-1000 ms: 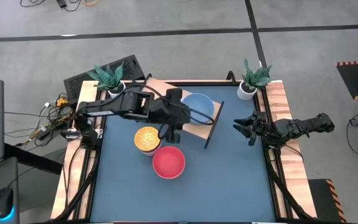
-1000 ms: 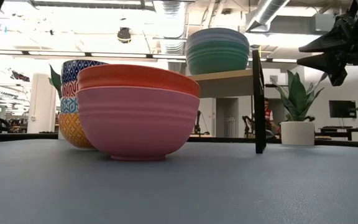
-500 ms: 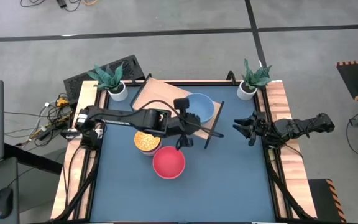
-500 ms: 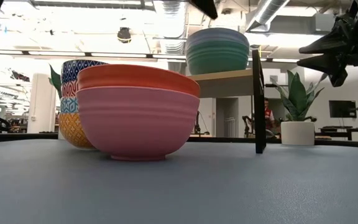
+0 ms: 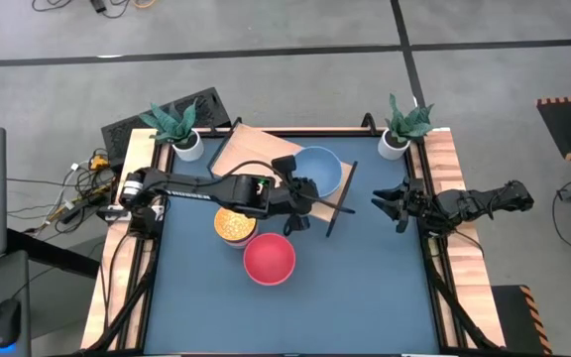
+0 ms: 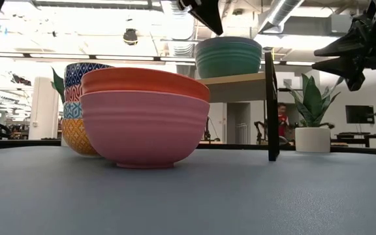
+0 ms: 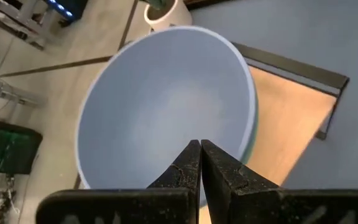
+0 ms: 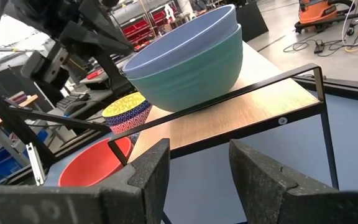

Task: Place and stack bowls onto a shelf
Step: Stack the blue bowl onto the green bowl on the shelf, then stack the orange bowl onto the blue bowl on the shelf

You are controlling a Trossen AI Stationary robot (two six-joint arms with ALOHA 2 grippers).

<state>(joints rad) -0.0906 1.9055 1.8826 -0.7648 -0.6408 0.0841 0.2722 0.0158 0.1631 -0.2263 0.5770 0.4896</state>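
The blue bench [image 5: 365, 297] carries the light wooden rectangular shelf [image 5: 251, 151], its long axis apparently slanting across the far side. On it, a blue-grey bowl [image 5: 317, 171] nests mouth-up in a green bowl [image 6: 228, 57]. The left tool [image 5: 291, 220], fingers pressed together and empty, hangs beside them; the right tool [image 5: 387, 206] waits spread apart.

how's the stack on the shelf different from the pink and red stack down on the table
The blue-grey bowl nests in a green bowl on the wooden shelf. The red bowl nests in a pink bowl on the blue table. The left tool, shut, is over the shelf stack; none is at the table stack. Both are two plain nested bowls, upright.
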